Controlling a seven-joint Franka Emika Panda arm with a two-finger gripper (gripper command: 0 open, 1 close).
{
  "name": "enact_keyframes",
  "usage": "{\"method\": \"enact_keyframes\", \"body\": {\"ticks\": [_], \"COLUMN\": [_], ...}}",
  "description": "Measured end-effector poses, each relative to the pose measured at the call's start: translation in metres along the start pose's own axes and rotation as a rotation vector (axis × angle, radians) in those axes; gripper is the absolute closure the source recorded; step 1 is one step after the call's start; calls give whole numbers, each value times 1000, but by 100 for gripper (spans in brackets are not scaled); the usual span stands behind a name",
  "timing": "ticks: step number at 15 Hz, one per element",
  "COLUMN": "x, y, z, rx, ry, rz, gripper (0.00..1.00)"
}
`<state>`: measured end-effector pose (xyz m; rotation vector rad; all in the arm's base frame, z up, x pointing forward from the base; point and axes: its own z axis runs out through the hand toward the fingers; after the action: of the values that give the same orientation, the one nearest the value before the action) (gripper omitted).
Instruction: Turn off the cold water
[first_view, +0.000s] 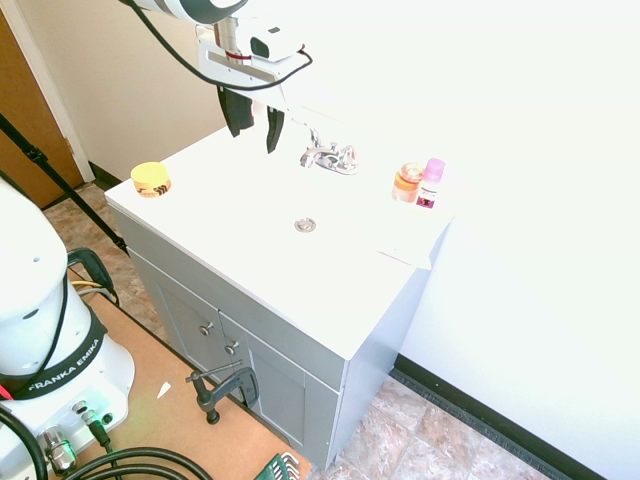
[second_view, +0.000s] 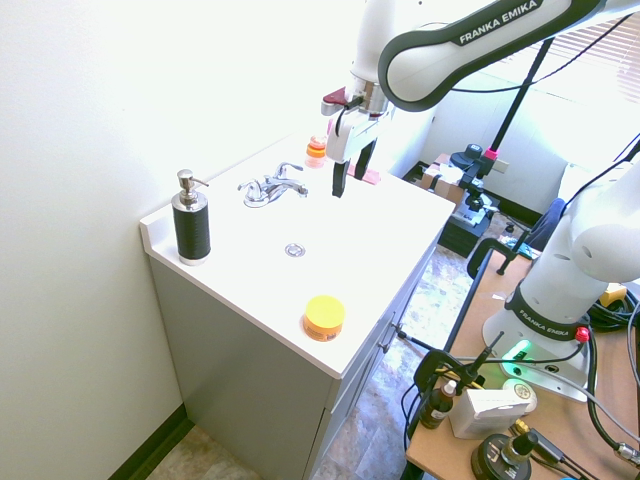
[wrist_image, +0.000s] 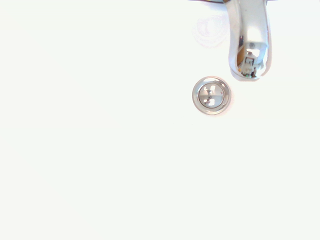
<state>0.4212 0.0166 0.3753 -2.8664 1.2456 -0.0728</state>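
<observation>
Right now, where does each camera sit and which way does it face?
First exterior: above the vanity's front, facing the faucet and wall; arm base and gripper show.
Second exterior: above the soap dispenser end, facing across the sink top; arm, base and gripper show.
Wrist: over the basin, looking down at drain and spout; no robot visible.
All share faucet and drain.

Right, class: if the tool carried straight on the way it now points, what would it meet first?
Pointing down, the tool would probably meet the white sink top, though its height above is unclear.

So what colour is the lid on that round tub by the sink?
The lid is yellow, clearest in the second exterior view.
</observation>
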Motion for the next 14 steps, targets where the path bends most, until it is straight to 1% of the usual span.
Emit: {"method": "enact_keyframes", "body": {"ticks": [3, 6, 10, 14], "x": [1, 12, 63, 111], "y": [-2, -14, -30, -44], "z": [-2, -8, 2, 27], "rx": [14, 54, 78, 57], "ry": [11, 73, 159, 193], "rz": [18, 55, 129, 173], "gripper": [0, 0, 0, 0]}}
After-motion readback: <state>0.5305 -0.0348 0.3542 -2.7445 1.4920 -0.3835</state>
